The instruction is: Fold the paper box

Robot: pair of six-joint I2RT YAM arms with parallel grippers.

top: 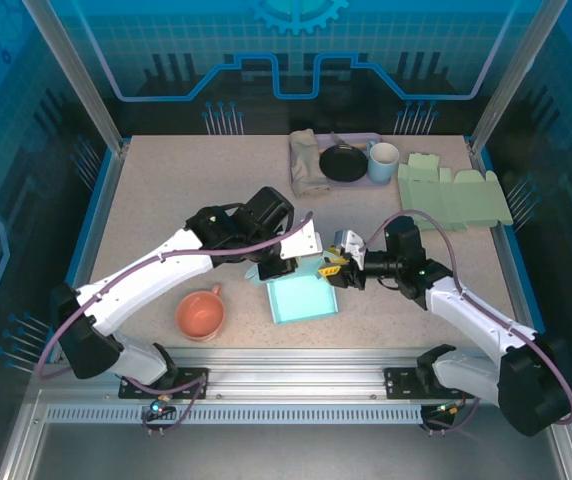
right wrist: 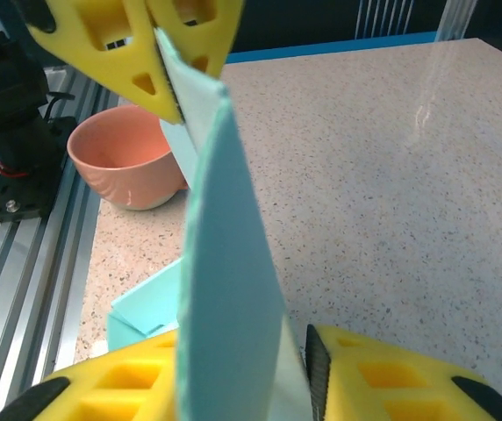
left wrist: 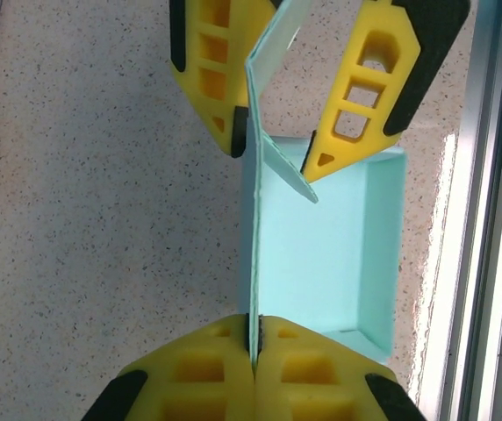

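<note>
The light teal paper box [top: 304,298] lies open-topped on the table between the two arms. One long wall [left wrist: 253,254] stands upright. My left gripper [left wrist: 257,338] is shut on one end of that wall, and it hangs over the box's left corner [top: 272,268]. At the wall's other end my right gripper [left wrist: 273,149] straddles the wall and a small side flap [left wrist: 288,171], jaws partly apart, one finger against each. From the right wrist the wall [right wrist: 225,263] rises between my right gripper [right wrist: 242,360] fingers.
A pink bowl [top: 200,313] sits left of the box near the front rail. At the back stand a folded cloth [top: 308,163], a black pan [top: 344,163] and a pale mug [top: 383,162]. Flat green box blanks [top: 453,195] lie at the back right.
</note>
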